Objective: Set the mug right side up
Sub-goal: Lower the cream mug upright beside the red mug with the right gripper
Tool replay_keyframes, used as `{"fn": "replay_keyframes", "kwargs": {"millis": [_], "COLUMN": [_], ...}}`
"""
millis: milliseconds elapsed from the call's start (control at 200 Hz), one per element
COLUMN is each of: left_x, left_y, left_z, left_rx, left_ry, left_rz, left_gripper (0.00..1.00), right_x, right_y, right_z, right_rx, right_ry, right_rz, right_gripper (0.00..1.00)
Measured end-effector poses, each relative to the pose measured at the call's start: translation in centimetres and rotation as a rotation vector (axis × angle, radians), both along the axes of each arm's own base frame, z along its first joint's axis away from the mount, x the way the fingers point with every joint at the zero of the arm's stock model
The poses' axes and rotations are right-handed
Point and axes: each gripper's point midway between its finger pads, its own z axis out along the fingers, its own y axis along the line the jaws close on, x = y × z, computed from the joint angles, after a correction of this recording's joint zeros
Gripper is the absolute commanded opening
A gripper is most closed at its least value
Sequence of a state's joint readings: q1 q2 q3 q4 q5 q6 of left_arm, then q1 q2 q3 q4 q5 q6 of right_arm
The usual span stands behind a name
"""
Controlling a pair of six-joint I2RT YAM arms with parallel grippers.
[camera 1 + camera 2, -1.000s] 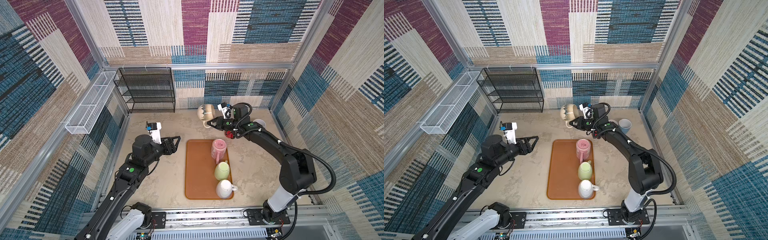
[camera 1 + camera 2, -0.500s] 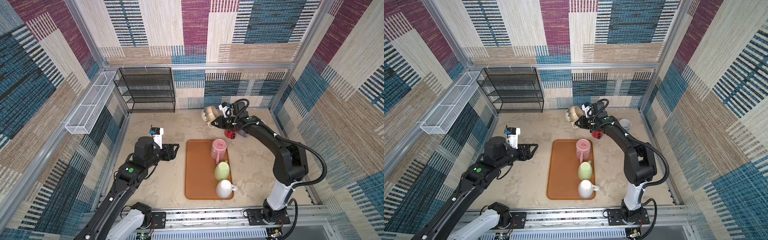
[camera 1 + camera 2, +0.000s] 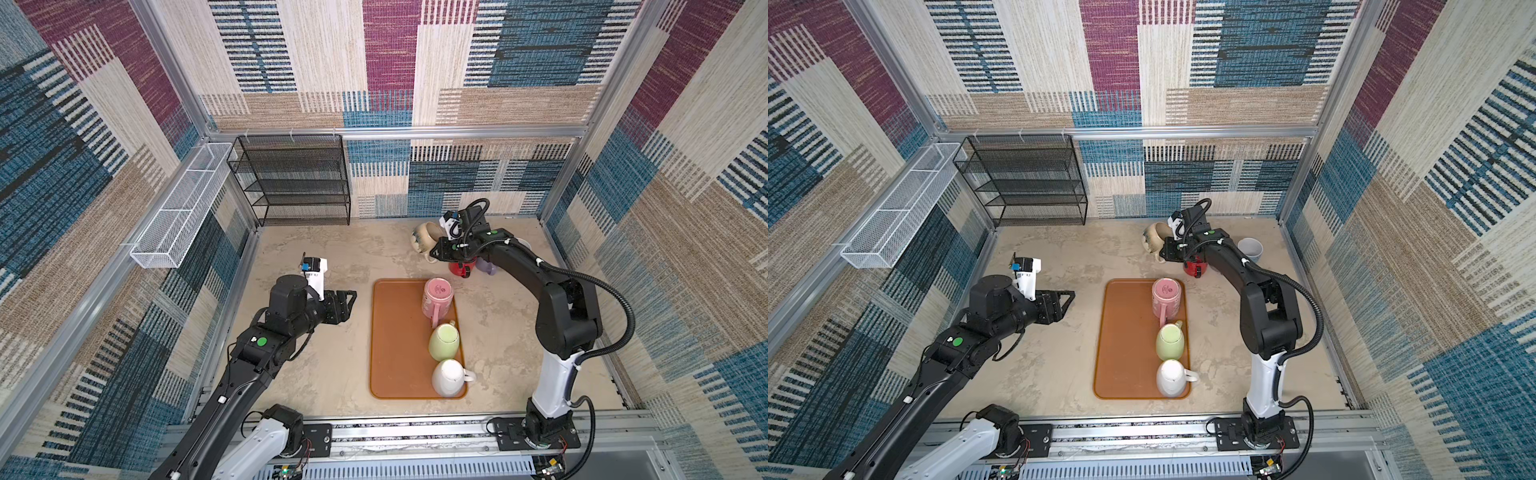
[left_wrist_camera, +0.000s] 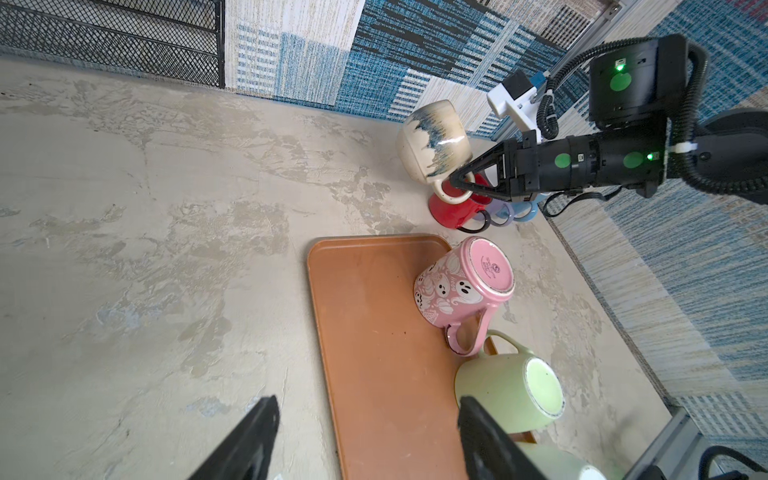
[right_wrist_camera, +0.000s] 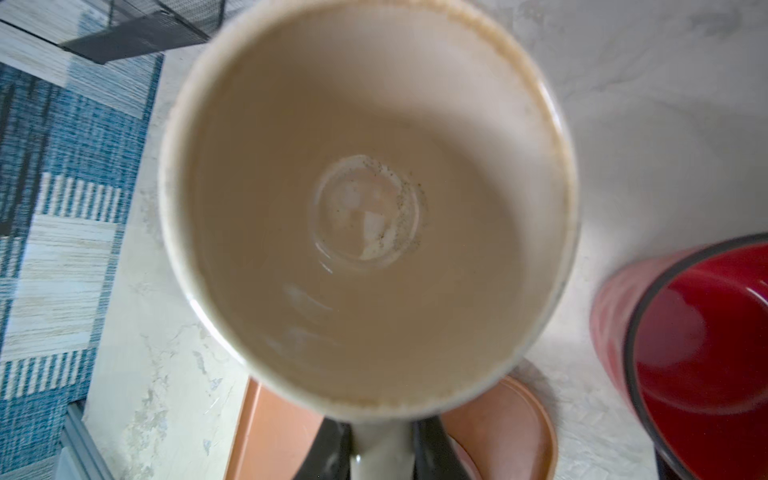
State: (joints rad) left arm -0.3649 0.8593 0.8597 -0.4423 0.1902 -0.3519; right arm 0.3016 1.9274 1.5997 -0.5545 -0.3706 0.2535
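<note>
Right gripper point(image 4: 457, 185) clamped on the handle of the cream mug point(image 4: 434, 143), which we see tipped on its side near the back wall, just above the red mug point(image 4: 451, 210). From the left wrist camera we make out its round body and the blue glaze running in drips near the rim; the right wrist camera gives us only its pale, speckled inside, mouth toward the lens. In both top views the left gripper point(image 3: 348, 305) hangs with jaws apart and empty, left of the orange tray point(image 3: 395, 340). On the tray an upturned pink mug point(image 4: 453, 291) bears ghost drawings and a round base stamp too small for us to read
</note>
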Motion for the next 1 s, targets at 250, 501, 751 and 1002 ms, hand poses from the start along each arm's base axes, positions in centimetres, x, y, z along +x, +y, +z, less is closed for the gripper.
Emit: {"fn": "replay_keyframes", "kwargs": {"millis": [250, 501, 751, 1002], "left_x": [0.2, 0.2, 0.3, 0.4], "left_y": [-0.1, -0.1, -0.1, -0.1], "left_z": [-0.5, -0.7, -0.9, -1.0], "left_rx": [0.009, 0.013, 0.017, 0.017], "left_ry": [0.015, 0.019, 0.027, 0.029], "left_rz": [-0.002, -0.003, -0.003, -0.002], "left_gripper": [0.73, 0.73, 0.73, 0.73], "right_x": [0.4, -0.1, -0.7, -0.8], "right_y": [-1.6, -3.0, -3.0, -2.9], "right_z": [-0.8, -3.2, -4.3, -5.3], "right_rx": [-0.104, -0.19, -0.222, -0.295], "right_ry": [-0.021, 0.009, 0.027, 0.02], "right_rz": [-0.029, -0.049, -0.047, -0.044], "right_gripper": [0.0, 0.0, 0.0, 0.0]}}
